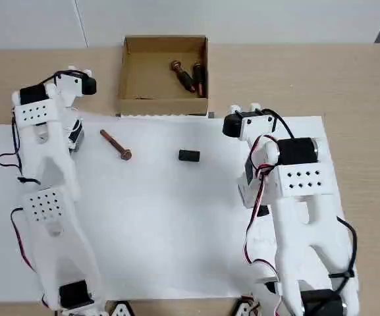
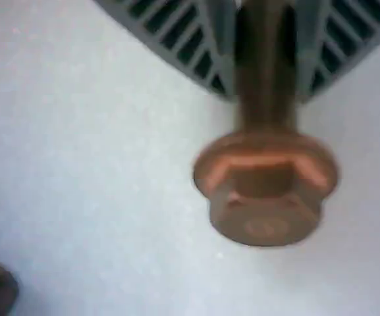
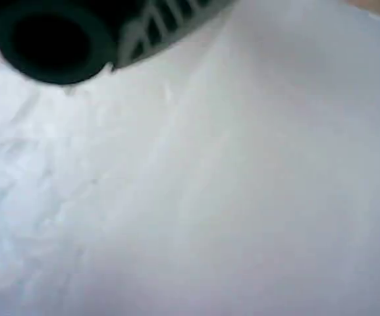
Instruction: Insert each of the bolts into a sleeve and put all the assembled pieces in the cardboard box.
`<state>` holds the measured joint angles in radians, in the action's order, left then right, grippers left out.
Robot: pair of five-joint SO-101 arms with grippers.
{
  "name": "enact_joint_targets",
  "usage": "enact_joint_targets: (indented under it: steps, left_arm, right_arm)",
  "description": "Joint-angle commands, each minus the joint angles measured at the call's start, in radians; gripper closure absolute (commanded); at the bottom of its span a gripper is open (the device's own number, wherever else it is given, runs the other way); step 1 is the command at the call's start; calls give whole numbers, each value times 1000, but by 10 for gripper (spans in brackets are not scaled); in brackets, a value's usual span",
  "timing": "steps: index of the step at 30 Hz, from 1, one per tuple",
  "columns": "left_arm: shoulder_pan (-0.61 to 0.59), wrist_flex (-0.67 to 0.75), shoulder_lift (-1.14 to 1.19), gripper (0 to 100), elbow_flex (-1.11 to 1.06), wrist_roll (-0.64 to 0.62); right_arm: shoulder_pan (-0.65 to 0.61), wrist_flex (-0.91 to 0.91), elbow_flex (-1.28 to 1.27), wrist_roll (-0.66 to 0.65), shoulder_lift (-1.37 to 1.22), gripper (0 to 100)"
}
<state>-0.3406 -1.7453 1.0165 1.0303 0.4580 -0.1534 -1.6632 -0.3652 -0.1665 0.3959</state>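
Robotics lab bench: a white plastic left robot arm (image 1: 43, 204) and a matching right robot arm (image 1: 301, 191) stand at the near edge of a pale wooden table (image 1: 348, 79). Their black motor blocks and loose red-and-black wires (image 1: 20, 245) are exposed. Behind is a bare white wall (image 1: 242, 20). A white sheet (image 1: 163, 230) covers the table before them. On it lie a copper-coloured bolt (image 1: 115, 145) and a short black sleeve (image 1: 189, 155). A small open brown cardboard box (image 1: 157, 105) sits at the far side.
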Motion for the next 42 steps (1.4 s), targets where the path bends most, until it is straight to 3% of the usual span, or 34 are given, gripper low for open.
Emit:
enact_joint_targets:
  steps: [1,10,21,25,35,42]
  left_arm:
    - [-9,-6,-5,995,74,-5]
    - [3,-8,-276,995,-2,-6]
    - [26,-3,-715,995,-530,-9]
    - [46,8,-888,995,-665,-66]
    - [150,204,-1264,995,-1087,-190]
    - [249,420,-1544,995,-1426,-316]
  right_arm:
    - [2,5,12,12,38,994]
    - [2,-21,54,97,154,995]
    - [8,-21,-11,100,386,995]
    - [8,-18,-77,100,470,995]
    - [8,33,-180,101,704,995]
    - [8,99,-304,103,823,995]
